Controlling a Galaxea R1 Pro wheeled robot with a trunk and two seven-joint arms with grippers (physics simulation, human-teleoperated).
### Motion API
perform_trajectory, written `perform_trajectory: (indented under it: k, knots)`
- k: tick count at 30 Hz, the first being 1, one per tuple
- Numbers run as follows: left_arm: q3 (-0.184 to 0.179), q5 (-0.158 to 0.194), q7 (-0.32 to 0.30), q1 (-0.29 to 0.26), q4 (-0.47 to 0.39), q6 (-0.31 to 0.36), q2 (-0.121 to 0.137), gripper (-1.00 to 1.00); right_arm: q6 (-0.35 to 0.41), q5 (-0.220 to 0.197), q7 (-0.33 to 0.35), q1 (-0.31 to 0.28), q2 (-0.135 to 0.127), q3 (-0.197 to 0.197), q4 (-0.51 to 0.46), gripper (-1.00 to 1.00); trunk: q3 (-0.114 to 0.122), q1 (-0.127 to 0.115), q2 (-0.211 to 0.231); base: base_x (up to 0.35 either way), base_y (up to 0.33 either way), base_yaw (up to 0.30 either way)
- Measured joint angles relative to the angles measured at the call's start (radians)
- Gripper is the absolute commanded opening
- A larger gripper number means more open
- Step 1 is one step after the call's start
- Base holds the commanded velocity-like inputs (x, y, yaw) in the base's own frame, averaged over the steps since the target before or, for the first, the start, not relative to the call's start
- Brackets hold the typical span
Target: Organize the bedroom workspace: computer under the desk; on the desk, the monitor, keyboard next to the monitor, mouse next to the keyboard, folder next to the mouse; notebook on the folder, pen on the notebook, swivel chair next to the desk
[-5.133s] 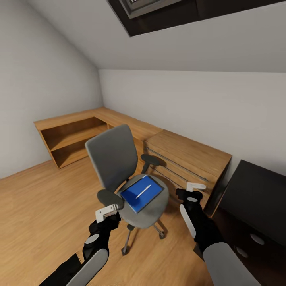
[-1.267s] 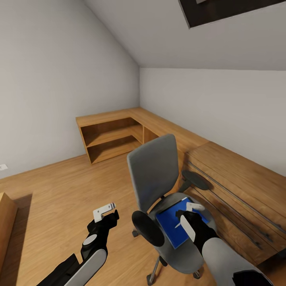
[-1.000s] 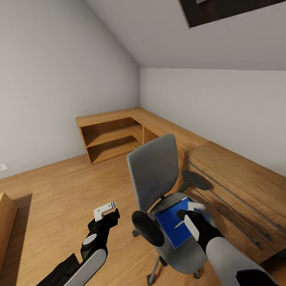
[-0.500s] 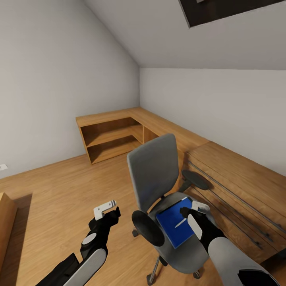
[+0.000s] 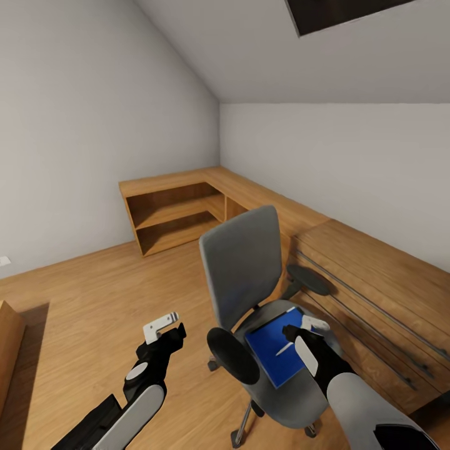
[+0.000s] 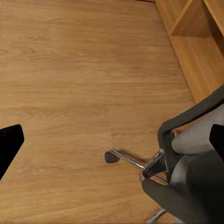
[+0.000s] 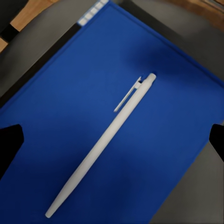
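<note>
We count one pen (image 7: 102, 142) on one blue folder (image 7: 116, 154) atop one swivel chair (image 5: 262, 300); our right gripper (image 5: 307, 327) hovers, spread wide, empty.

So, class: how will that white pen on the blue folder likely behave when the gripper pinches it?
The pen looks thin and round, so it may roll. Smooth folder beneath: it could slide. Probably light and stiff.

The pen (image 7: 105, 142) lies on the folder (image 7: 154, 154) on the swivel chair (image 5: 240, 265).
</note>
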Motion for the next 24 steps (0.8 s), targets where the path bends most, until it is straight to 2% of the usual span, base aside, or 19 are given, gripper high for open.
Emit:
perform_trajectory:
  k: [20,24]
  knots:
    - [0.004,0.005,0.0,0.0,0.0,0.0,0.0,1.0,0.0,0.0,0.0,0.0,-0.001,-0.001,0.0,1.0,-0.063,0.077,-0.14,0.0,0.0,0.0]
    - [0.005,0.005,0.0,0.0,0.0,0.0,0.001,1.0,0.0,0.0,-0.001,0.0,0.0,0.0,0.0,1.0,-0.072,0.088,-0.161,0.0,0.0,0.132]
